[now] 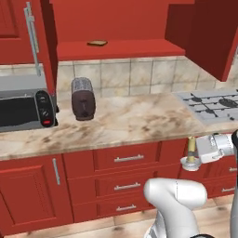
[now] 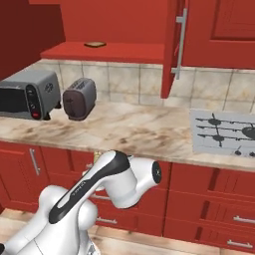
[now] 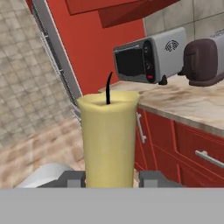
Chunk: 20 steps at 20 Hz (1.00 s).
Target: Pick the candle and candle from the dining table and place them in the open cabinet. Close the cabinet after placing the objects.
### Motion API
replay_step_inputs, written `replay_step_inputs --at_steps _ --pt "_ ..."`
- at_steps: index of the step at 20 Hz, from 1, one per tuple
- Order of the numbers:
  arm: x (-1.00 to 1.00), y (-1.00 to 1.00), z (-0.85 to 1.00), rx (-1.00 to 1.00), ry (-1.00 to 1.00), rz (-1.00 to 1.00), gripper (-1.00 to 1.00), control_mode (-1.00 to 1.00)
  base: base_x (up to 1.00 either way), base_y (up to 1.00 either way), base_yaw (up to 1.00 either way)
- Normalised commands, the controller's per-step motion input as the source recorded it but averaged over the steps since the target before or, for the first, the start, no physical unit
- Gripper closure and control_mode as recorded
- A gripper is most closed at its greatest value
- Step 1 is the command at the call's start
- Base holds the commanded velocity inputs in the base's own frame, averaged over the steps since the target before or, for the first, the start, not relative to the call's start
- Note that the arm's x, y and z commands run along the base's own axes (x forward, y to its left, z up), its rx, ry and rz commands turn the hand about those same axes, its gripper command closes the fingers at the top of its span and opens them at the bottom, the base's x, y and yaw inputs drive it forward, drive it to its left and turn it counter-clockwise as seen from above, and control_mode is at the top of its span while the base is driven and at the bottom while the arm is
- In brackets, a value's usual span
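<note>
The pincer is clamping the slim candle upright, its clear dish hanging below, probably so that it is not tipping while being carried. It is hovering in front of the tabletop's front edge near the right corner, below the stone level, before the red drawers. The open cabinet is waiting above, its shelf carrying a flat brown slab toward the left. The right part of the shelf is giving free room. In my judgement the arm must be rising past the tabletop edge, keeping away from the toaster and the door handle.
</note>
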Motion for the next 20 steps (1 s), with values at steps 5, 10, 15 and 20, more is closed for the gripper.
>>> replay_step_inputs --at_steps 5,10,15,20 --pt "0.00 0.00 0.00 0.00 0.00 0.00 1.00 1.00 0.34 0.45 -0.22" --pt "0.00 0.00 0.00 0.00 0.00 0.00 1.00 1.00 0.29 0.50 -0.10" --pt "0.00 0.00 0.00 0.00 0.00 0.00 1.00 1.00 0.28 0.51 -0.06" --pt "0.00 0.00 0.00 0.00 0.00 0.00 1.00 1.00 0.38 0.27 -0.07"
